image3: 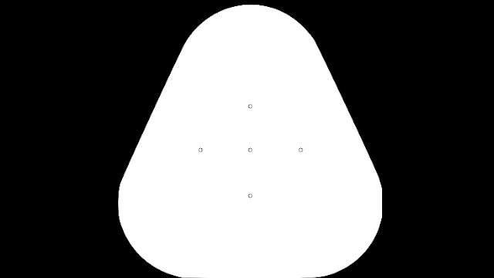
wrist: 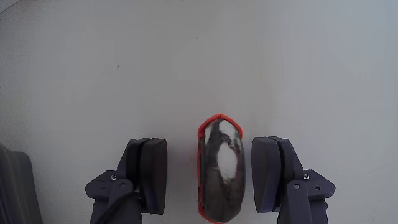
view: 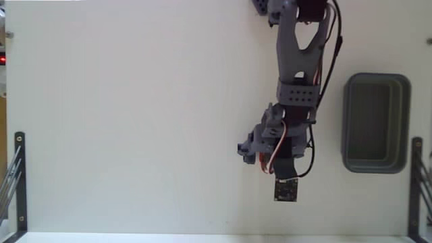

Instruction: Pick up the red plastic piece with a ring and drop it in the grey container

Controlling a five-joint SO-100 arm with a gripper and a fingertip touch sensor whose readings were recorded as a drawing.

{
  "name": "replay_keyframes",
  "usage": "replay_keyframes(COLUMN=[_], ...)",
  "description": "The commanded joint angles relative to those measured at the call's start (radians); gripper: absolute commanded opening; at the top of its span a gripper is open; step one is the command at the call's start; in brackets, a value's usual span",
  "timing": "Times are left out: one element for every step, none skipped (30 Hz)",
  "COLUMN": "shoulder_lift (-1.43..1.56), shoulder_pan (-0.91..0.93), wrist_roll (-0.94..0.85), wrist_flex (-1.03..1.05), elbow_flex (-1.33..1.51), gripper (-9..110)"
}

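Note:
In the wrist view the red plastic piece with a ring (wrist: 219, 169) lies on the white table, a thin orange-red outline around a dark, glossy middle. My gripper (wrist: 210, 177) is open and straddles it. The left finger (wrist: 149, 174) stands a little away from the piece, and the right finger (wrist: 270, 174) is close beside it. In the fixed view the arm reaches down from the top edge and the gripper (view: 258, 146) covers the piece. The grey container (view: 376, 123) sits empty to the right of the arm.
Black metal brackets stand at the lower left (view: 19, 182) and lower right (view: 416, 185) of the table in the fixed view. A dark grey shape (wrist: 13, 186) shows at the wrist view's bottom left corner. White tabletop (view: 135, 121) stretches left of the arm.

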Motion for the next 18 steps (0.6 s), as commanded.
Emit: replay_keyframes(shoulder_lift=[0.026, 0.026, 0.026, 0.026, 0.026, 0.026, 0.026, 0.026, 0.026, 0.026, 0.026, 0.026, 0.026, 0.026, 0.026, 0.026, 0.026, 0.026], shoulder_pan=[0.01, 0.01, 0.01, 0.01, 0.01, 0.01, 0.01, 0.01, 0.01, 0.01, 0.01, 0.01, 0.01, 0.01, 0.01, 0.01, 0.01, 0.01], wrist_roll=[0.002, 0.002, 0.002, 0.002, 0.002, 0.002, 0.002, 0.002, 0.002, 0.002, 0.002, 0.002, 0.002, 0.002, 0.002, 0.002, 0.002, 0.002], wrist_flex=[-0.004, -0.004, -0.004, -0.004, -0.004, -0.004, -0.004, -0.004, -0.004, -0.004, -0.004, -0.004, -0.004, -0.004, -0.004, -0.004, -0.004, -0.004], elbow_flex=[-0.008, -0.008, -0.008, -0.008, -0.008, -0.008, -0.008, -0.008, -0.008, -0.008, -0.008, -0.008, -0.008, -0.008, -0.008, -0.008, -0.008, -0.008], gripper=[80, 80, 80, 79, 79, 79, 78, 78, 78, 78, 77, 77, 77, 76, 76, 76, 75, 75])
